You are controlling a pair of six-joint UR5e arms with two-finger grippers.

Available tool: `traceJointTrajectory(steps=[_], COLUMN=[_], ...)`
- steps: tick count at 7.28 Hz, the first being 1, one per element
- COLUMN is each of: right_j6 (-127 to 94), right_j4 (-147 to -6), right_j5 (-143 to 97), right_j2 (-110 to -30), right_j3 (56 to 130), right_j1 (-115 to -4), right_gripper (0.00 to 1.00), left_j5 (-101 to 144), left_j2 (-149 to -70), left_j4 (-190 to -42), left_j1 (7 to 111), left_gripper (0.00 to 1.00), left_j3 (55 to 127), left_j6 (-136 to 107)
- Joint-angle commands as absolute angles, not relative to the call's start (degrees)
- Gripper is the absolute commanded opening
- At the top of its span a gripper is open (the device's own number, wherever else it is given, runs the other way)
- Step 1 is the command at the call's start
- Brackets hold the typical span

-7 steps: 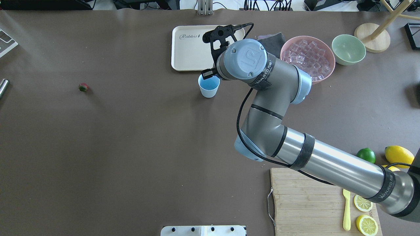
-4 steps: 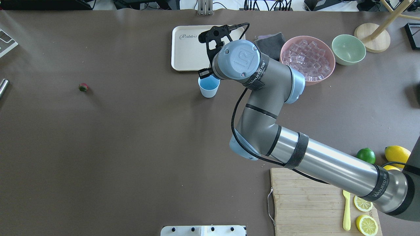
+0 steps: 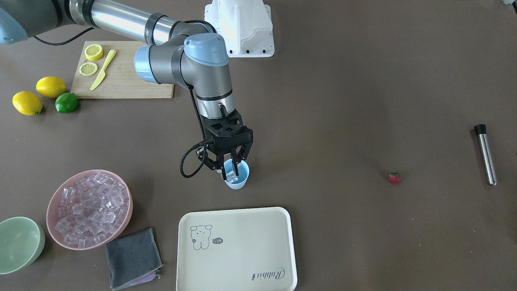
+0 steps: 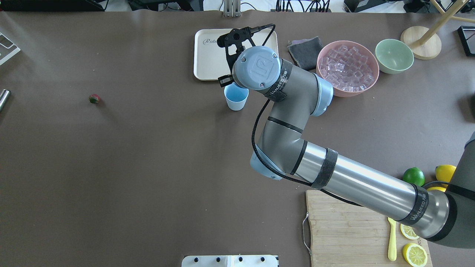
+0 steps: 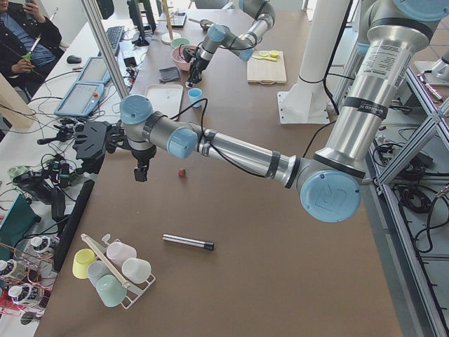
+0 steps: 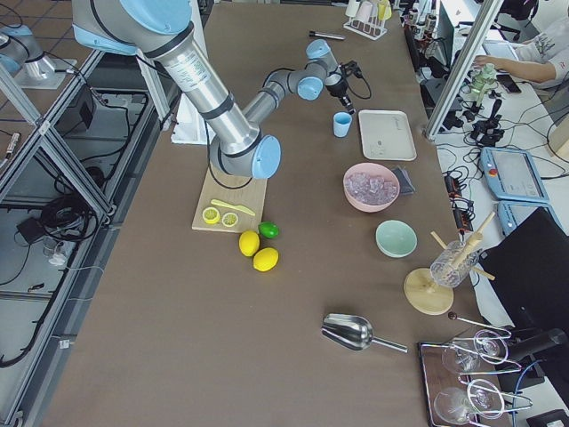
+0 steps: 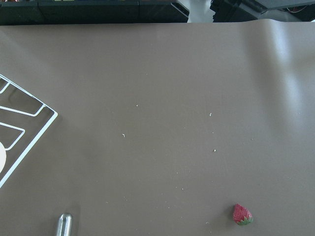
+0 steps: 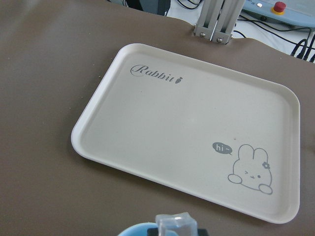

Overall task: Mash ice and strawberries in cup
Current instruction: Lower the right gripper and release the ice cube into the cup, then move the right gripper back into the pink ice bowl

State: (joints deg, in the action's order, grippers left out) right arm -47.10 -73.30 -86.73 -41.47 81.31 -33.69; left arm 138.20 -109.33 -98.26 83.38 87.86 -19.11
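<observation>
The light-blue cup (image 3: 237, 182) stands mid-table, just in front of the cream tray (image 3: 242, 246); it also shows in the overhead view (image 4: 236, 99). My right gripper (image 3: 230, 171) hangs over the cup's mouth, shut on a clear ice cube (image 3: 231, 176). The cube (image 8: 177, 225) fills the bottom of the right wrist view, above the cup rim (image 8: 132, 230). More ice (image 4: 347, 66) fills the pink bowl (image 4: 376, 72). The strawberry (image 4: 94, 98) lies alone far to the left, also in the left wrist view (image 7: 242, 215). My left gripper (image 5: 140, 171) hovers near it; open or shut cannot be told.
A metal muddler (image 3: 484, 155) lies beyond the strawberry. A grey cloth (image 4: 305, 52) and pale-green bowl (image 4: 394, 55) flank the pink bowl. A cutting board (image 4: 345, 230) with lemon slices and a knife, a lime (image 4: 413, 175) and lemons sit at the right front.
My right arm has swung left, carrying the gripper from the cup's right rim to over its mouth. The cup and strawberry have not moved.
</observation>
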Motion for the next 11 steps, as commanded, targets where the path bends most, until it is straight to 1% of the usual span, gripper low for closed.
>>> traceJointTrajectory(steps=[1,2,3,6,8,11], right_j6=[-46.94,-46.41,-46.41,-45.88,-45.88,-42.04], right_j4=[-73.3,-73.21,-73.21,-73.3,-73.39,-73.65], right_j5=[-86.66,-86.75,-86.75,-88.76,-96.73,-109.56], right_j2=[-41.4,-41.48,-41.48,-41.57,-42.19,-49.98], right_j3=[80.69,80.6,80.6,82.61,83.32,87.88], right_j1=[-33.31,-33.31,-33.31,-33.66,-37.77,-47.78], right_gripper=[0.0,0.47,0.98,1.0,1.0,1.0], left_j5=[138.16,138.16,138.16,138.16,138.25,138.16], left_j2=[-109.34,-109.34,-109.34,-109.34,-109.42,-110.3], left_j4=[-98.26,-98.26,-98.26,-98.26,-98.17,-98.17], left_j1=[83.32,83.06,82.97,83.06,83.06,83.14], left_gripper=[0.98,0.98,0.98,0.98,0.98,0.98], left_j3=[87.71,87.63,87.71,87.89,88.68,88.68], left_j6=[-19.07,-19.07,-19.07,-19.07,-19.16,-19.07])
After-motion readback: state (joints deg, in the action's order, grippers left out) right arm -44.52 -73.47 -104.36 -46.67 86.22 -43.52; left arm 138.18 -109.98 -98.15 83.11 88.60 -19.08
